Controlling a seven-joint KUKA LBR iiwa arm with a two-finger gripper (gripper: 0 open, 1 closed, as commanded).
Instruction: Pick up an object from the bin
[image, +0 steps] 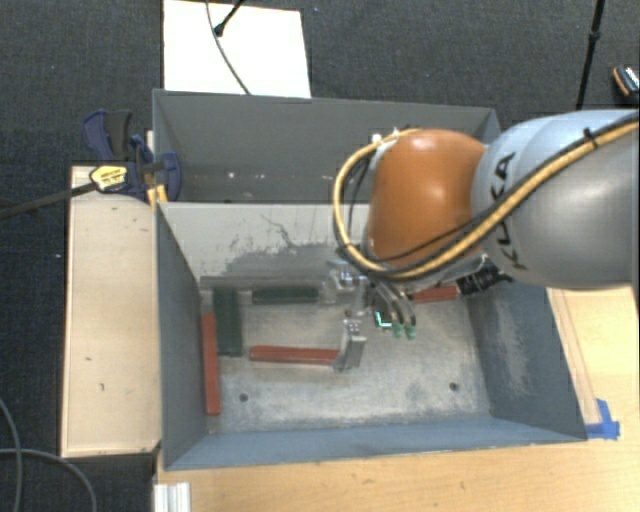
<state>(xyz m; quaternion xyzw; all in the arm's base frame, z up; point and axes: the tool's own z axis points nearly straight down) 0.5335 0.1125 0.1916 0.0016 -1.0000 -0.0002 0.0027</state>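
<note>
The long red flat bar lies flat on the floor of the grey metal bin, left of the middle, running left to right. Its right end is just beneath the gripper, so I take it as the piece to lift. The gripper hangs low at that end, touching or nearly touching it. I cannot tell from here how far the claw is open, or whether it has hold of anything. An end grab looks sensible to me, since that tip is free on open floor, though the bar may tilt once raised. Just behind it lies a dark green bar along the foot of the back wall, near but apart. A dark green block stands lengthwise to the left, and a second red bar hugs the left wall. A short red piece peeks out to the right, under the arm. The arm's orange cover and looping cables block my sight of the wrist.
</note>
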